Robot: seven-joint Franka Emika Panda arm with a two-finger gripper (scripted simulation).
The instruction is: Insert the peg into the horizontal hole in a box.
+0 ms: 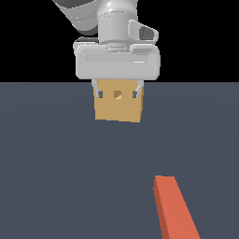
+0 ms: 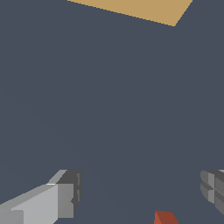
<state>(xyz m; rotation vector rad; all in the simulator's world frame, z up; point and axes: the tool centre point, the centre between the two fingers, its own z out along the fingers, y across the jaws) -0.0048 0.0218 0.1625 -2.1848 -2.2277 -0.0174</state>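
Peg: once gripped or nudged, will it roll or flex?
The peg probably won't roll: its faces are flat and its edges square. It looks like a rigid straight bar, so flex seems unlikely. Being long, it could pivot if the open gripper grasps off-centre.

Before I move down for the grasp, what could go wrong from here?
The gripper hangs open and empty, well away from the peg, which is cut off at both views' edges, so its graspable middle is unseen. A blind descent could miss it or knock it askew. The box stands nearby; keep clear.
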